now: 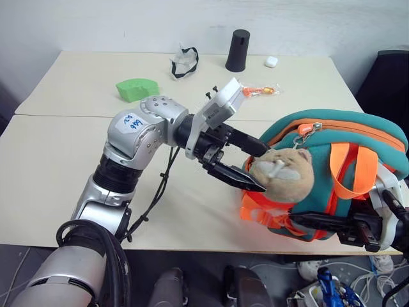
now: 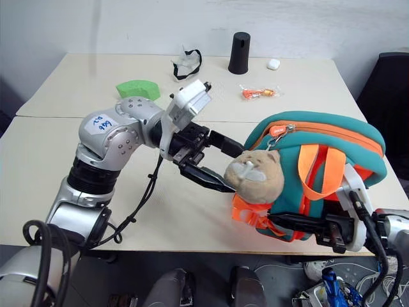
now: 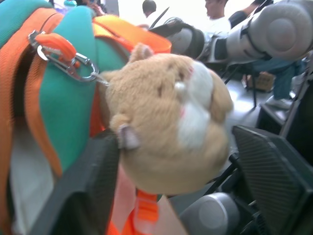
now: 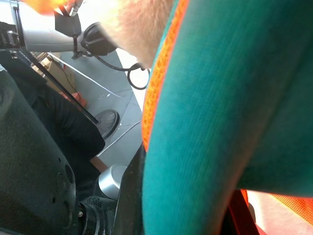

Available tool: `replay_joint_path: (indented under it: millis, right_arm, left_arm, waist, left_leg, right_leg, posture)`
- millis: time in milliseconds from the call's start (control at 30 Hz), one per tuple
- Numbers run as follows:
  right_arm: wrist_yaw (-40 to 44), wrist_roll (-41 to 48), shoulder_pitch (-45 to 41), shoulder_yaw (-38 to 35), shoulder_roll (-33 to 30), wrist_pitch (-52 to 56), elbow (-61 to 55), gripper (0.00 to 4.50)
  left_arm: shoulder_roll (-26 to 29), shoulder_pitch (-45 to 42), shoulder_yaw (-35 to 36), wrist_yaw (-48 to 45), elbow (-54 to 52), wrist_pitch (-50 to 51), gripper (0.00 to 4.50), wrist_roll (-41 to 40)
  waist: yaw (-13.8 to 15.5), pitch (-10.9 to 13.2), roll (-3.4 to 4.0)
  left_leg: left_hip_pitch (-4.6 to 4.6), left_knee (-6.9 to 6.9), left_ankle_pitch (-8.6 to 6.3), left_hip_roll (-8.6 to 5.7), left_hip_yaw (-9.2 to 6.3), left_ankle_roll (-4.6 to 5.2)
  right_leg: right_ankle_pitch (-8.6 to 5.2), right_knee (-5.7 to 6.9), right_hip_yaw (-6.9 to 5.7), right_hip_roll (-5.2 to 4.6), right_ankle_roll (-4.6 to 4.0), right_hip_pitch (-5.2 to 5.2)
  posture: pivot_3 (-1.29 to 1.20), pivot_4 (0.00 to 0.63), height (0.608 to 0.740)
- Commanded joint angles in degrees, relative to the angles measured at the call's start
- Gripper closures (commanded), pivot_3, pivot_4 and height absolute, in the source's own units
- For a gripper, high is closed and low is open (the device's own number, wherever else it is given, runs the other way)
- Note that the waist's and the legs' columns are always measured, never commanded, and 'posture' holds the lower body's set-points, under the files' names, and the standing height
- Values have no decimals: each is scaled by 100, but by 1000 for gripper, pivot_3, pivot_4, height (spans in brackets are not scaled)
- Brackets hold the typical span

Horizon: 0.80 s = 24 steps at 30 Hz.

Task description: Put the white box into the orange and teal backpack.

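Clamped on the orange and teal backpack (image 1: 332, 173), the right claw (image 1: 348, 227) steadies it; the left claw (image 1: 246, 167) straddles the plush toy (image 1: 281, 174), part-open.

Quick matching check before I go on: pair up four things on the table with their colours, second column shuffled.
1 plush toy
2 tall cup
3 curved block
4 backpack strap loop

a green
b orange
c tan
d black

Pairs: 1-c, 2-d, 3-a, 4-b
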Motion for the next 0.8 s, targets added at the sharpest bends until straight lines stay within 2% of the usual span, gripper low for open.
replay_joint_path:
  millis: [33,200,267,333,567,700,800]
  right_arm:
    - [-14,13,-30,21,28,-49,-44,4500]
    - [-124,164,-167,-112,62,-22,98,4500]
    - [-194,297,-236,-221,79,20,196,4500]
    - [-224,368,-265,-280,82,42,247,4500]
    - [-109,393,138,-656,147,46,383,4500]
    - [-136,247,297,-651,276,-31,499,4500]
    - [-198,189,363,-627,381,-84,557,4500]
  left_arm:
    - [34,-59,17,-18,-120,-96,2188,5]
    - [26,-234,248,110,376,-284,3637,93]
    - [51,-439,478,129,646,-252,4097,-21]
    - [66,-579,612,127,819,-208,4369,-97]
    - [230,-1831,1511,185,2346,-444,4388,-151]
    - [351,-2251,1643,44,2943,-680,4388,-50]
    - [479,-2137,1471,-128,2846,-724,4388,74]
  waist:
    - [0,0,0]
    - [4,0,0]
    - [3,0,-1]
    - [3,0,-1]
    - [15,1,-1]
    - [4,1,-1]
    - [-5,1,-1]
  left_leg:
    - [0,0,0,0,0,0]
    - [0,0,0,0,0,0]
    - [-1,0,1,-1,0,1]
    - [-3,0,1,-1,-1,1]
    - [-11,0,0,-5,0,4]
    - [-11,0,-1,-6,4,4]
    - [-10,-1,0,-4,10,4]
  right_leg:
    - [0,0,0,0,0,0]
    - [0,0,-1,0,0,0]
    - [0,0,-1,0,0,-1]
    - [0,0,-3,0,0,-3]
    - [0,-2,-8,2,1,-7]
    - [1,-2,-12,8,2,-9]
    - [1,3,-12,10,2,-16]
  posture:
    - [0,150,740]
    - [0,150,740]
    - [0,150,740]
    - [0,150,740]
    - [0,150,740]
    - [0,150,740]
    - [0,150,740]
